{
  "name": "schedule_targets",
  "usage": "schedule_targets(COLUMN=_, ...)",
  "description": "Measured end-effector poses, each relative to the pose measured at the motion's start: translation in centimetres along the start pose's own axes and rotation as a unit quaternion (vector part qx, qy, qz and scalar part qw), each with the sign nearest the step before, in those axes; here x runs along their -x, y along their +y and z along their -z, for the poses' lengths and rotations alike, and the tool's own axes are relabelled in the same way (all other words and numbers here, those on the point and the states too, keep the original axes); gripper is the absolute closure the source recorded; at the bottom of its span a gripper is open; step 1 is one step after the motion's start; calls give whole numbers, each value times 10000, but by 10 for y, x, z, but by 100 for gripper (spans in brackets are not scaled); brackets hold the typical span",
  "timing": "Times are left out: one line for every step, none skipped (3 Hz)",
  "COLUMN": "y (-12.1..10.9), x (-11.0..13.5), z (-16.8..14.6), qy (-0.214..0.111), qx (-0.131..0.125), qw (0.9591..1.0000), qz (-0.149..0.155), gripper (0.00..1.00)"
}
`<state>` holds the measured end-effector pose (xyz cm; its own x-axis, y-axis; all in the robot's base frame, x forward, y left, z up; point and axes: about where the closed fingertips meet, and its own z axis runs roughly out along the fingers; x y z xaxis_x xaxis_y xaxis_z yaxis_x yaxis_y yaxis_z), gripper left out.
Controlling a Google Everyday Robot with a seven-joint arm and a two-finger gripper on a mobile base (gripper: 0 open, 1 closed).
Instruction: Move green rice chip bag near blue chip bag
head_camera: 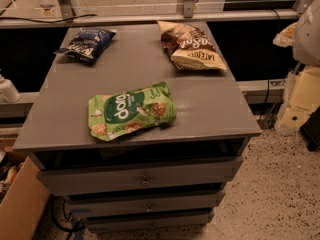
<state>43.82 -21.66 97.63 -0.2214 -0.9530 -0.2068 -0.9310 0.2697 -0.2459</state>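
Note:
The green rice chip bag (131, 111) lies flat on the grey cabinet top (210, 104), near the front edge and left of centre. The blue chip bag (86, 43) lies at the back left corner, well apart from the green bag. My gripper (293, 113) hangs off the right side of the cabinet, beyond its right edge and far from both bags, with the pale arm (306, 34) above it. It holds nothing that I can see.
A brown and cream chip bag (191, 46) lies at the back right of the top. The cabinet has drawers (145, 180) below. A cardboard box (20, 204) stands on the floor at the lower left. A rail (150, 18) runs behind the cabinet.

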Motion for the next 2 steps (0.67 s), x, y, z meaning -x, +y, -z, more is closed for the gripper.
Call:
schedule_targets(y=0, x=0, z=0, qy=-5, qx=-12, qw=10000, qz=2, gripper=0)
schedule_targets(y=-4, x=24, z=-9, qy=-330, qx=-87, qw=9993, qz=137, gripper=0)
